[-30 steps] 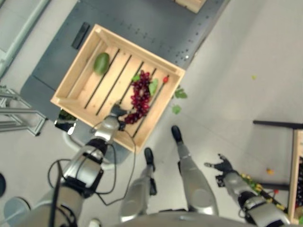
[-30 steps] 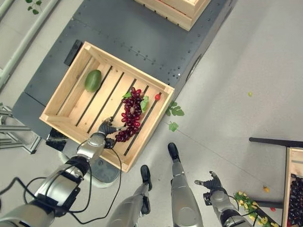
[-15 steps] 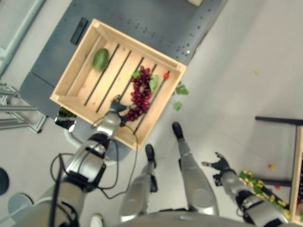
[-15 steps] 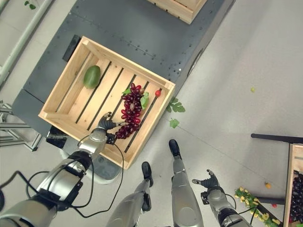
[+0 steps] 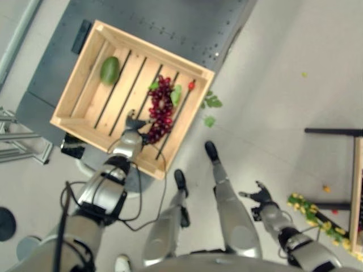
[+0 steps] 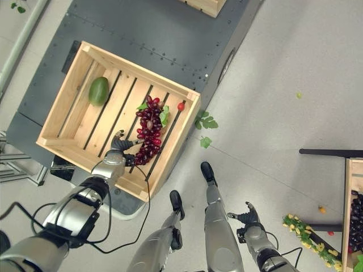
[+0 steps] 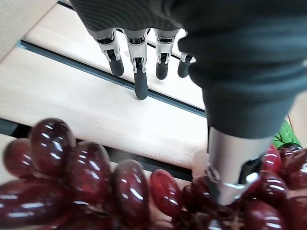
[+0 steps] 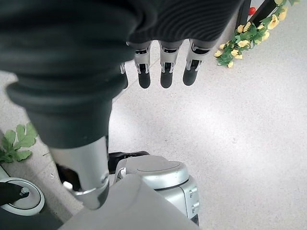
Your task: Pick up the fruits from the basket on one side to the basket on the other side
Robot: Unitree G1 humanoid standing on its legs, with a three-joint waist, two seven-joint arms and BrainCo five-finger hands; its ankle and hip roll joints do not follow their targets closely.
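In the left eye view we see the wooden crate point(image 5: 82, 85) on the dark platform point(image 5: 170, 22) at far left. Inside it the red grapes point(image 5: 159, 109) lie toward the right side, with a green mango point(image 5: 109, 70) at the far left and a small red fruit point(image 5: 191, 85) by the right wall. Our left hand point(image 5: 134, 123) sits inside the crate at the near end of the grapes, touching them. Our right hand point(image 5: 259, 196) hangs over the grey floor point(image 5: 272, 73) at near right, close to a spray of yellow flowers point(image 5: 309, 211).

In the right eye view green leaves point(image 6: 204, 122) lie on the floor just right of the crate, and a second crate point(image 6: 354, 215) with dark grapes shows at the right edge.

In the left wrist view our fingers point(image 7: 139, 72) are straight and released over the slats, the thumb point(image 7: 230, 167) resting down among the grapes; nothing is grasped.

In the right wrist view that hand's fingers point(image 8: 165, 67) hang relaxed and empty above the floor.
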